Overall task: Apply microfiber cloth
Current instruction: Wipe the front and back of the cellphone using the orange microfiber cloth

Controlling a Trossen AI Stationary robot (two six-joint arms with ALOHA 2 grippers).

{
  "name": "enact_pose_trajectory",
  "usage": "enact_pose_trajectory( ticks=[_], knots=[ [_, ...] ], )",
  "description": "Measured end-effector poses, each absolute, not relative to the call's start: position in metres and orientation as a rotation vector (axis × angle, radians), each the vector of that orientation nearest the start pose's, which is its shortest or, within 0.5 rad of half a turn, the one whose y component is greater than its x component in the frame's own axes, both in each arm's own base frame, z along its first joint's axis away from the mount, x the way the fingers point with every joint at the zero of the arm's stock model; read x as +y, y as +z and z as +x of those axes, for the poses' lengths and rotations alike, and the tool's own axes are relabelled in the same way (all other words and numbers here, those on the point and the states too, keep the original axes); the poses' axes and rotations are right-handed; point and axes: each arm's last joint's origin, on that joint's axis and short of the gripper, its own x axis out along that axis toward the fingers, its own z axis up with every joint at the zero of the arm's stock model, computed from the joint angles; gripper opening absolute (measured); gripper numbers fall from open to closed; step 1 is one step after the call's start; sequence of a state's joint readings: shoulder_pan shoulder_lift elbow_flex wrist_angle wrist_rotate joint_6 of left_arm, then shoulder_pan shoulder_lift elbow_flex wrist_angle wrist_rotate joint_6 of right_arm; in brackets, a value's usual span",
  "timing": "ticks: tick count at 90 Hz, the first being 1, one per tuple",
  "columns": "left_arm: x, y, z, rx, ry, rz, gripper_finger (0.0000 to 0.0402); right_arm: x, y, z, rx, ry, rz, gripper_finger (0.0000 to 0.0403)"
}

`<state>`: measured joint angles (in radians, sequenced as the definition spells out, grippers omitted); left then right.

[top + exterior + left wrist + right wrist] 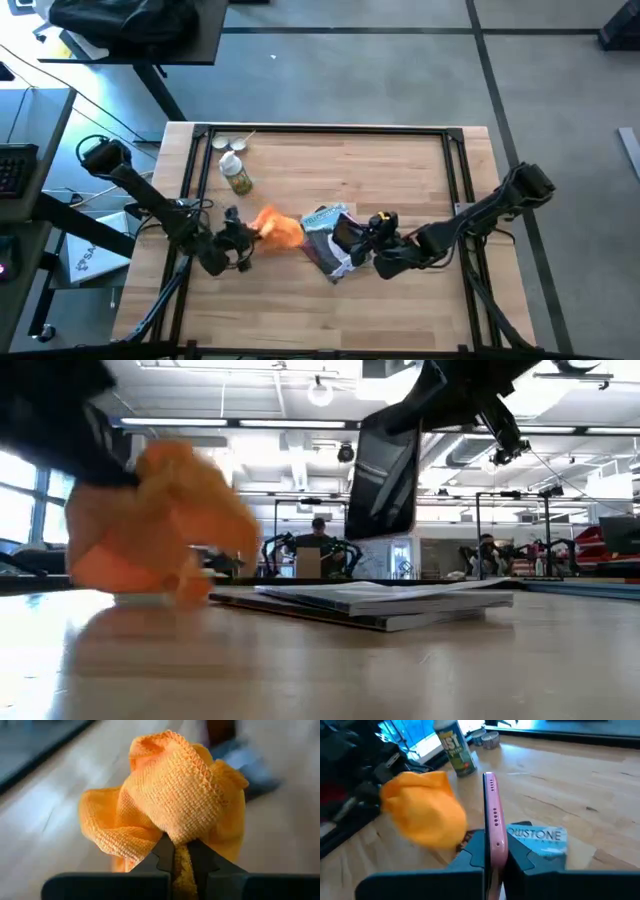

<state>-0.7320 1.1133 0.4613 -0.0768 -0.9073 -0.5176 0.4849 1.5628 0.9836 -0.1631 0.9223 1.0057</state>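
Note:
The microfiber cloth is a bright orange bunch at the table's middle left, and my left gripper is shut on it. It also shows in the left wrist view and the low view. Just to its right my right gripper is shut on a dark flat phone with a pink edge. The phone hangs over a blue-grey printed packet, which lies flat on the table. My left gripper pinches a gathered fold of the cloth between its two fingers, coming level from the table's left. Several layers bulge out ahead of the fingertips in a loose ball. Whether the cloth's underside touches the table, I cannot tell. My right gripper pinches the phone's two flat faces near its upper end between its two fingers. The fingers come from the table's right. The phone stands on edge, nearly upright and a little tilted, lifted clear of the packet.
A spray can and tape rolls are at the far left of the table. A black frame runs around the tabletop. Bare wood lies near the front edge and at the far right. People sit in the room behind.

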Motion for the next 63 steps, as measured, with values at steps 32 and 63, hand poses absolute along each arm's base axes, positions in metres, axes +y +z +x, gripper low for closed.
enact_pose_trajectory(
  ticks=[32,63],
  knots=[
    [-0.136,0.22,0.174,0.18,0.106,0.09,0.0,0.121,0.223,0.322,0.186,-0.583,0.527,0.0],
    [-0.144,0.214,0.194,0.114,0.078,0.274,0.0,0.118,0.233,0.33,0.128,-0.516,0.54,0.0]
  ],
)
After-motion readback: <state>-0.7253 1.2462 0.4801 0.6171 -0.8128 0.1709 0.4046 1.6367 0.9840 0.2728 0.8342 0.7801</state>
